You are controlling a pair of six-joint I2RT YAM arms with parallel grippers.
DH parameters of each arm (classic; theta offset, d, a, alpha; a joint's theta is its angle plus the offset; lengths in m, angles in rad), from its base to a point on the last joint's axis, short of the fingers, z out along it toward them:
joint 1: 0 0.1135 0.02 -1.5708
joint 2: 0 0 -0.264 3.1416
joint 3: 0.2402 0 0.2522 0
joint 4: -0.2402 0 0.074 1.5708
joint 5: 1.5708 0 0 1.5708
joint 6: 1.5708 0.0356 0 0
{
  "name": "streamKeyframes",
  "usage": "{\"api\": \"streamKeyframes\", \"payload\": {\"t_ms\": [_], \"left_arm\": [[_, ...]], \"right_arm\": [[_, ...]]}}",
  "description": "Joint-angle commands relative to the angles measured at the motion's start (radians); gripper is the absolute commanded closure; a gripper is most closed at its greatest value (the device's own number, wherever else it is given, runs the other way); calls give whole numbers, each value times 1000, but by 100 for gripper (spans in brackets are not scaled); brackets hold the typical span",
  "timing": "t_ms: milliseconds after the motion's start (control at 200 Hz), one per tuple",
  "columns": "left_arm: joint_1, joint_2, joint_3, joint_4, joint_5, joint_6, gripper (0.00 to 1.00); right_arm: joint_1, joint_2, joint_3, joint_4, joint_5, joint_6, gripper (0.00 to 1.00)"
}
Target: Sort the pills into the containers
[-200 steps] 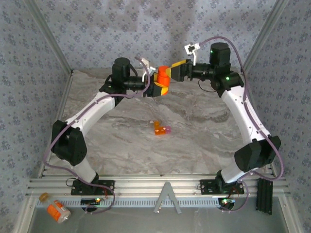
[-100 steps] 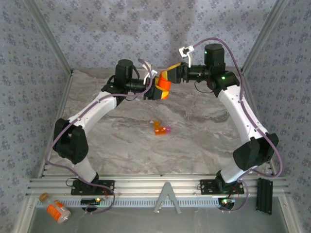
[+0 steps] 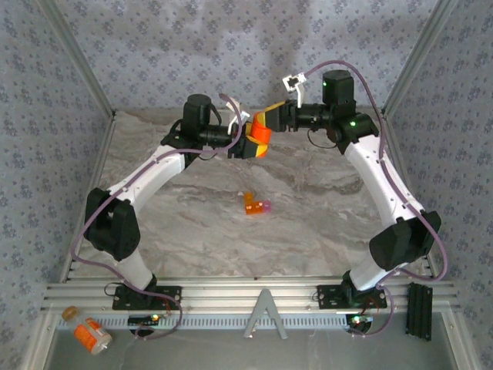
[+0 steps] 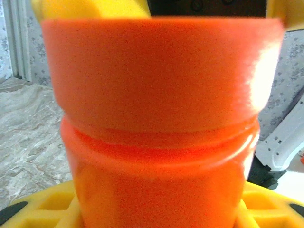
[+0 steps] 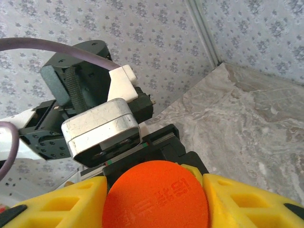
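Labelled orange bottle (image 3: pixel 88 333): lying beyond the near rail, far left, untouched.
Left claw (image 3: pixel 251 146): pinched on the body of the pill bottle (image 3: pixel 262 139), which is held aloft over the back of the worktop (image 3: pixel 323 208).
Right claw (image 3: pixel 269 122): clamped on the orange cap (image 5: pixel 156 194).
Step judged: uncapping. A twist of the cap against a firm hold is called for next.
Small orange box (image 3: pixel 256 205): lying mid-worktop, pink end rightward.
Contents of either container: cannot be told.

The top view looks down from high behind the arm bases over the whole tabletop (image 3: pixel 323 223), while the left wrist camera sits tight against the pill bottle (image 4: pixel 161 180) side-on and the right wrist camera faces its cap (image 5: pixel 156 194) end-on, all three sharing that bottle.
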State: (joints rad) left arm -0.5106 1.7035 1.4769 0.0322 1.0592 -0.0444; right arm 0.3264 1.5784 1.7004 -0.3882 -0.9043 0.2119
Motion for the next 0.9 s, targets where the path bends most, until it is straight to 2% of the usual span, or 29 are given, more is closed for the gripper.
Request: {"api": "streamKeyframes", "payload": {"t_ms": [0, 140, 355, 455, 530, 700, 894], "left_arm": [[-16, -49, 2, 67, -96, 7, 100], [-45, -69, -31, 121, -214, 5, 100], [-111, -97, -121, 270, -501, -13, 100], [-148, -96, -156, 347, -617, -36, 100], [-167, -89, -167, 391, -662, -54, 100], [-171, -69, -154, 388, -666, -57, 100], [-129, -84, -147, 343, -571, -49, 100]], "right_arm": [[30, -24, -25, -4, 77, 1, 52], [58, -59, -113, 72, 212, 52, 53], [130, -78, -222, 189, 424, 134, 55], [153, -72, -260, 256, 478, 181, 55], [162, -66, -268, 277, 500, 194, 55], [125, -66, -247, 274, 452, 205, 50], [19, -151, -243, 279, 351, 212, 27]]}}
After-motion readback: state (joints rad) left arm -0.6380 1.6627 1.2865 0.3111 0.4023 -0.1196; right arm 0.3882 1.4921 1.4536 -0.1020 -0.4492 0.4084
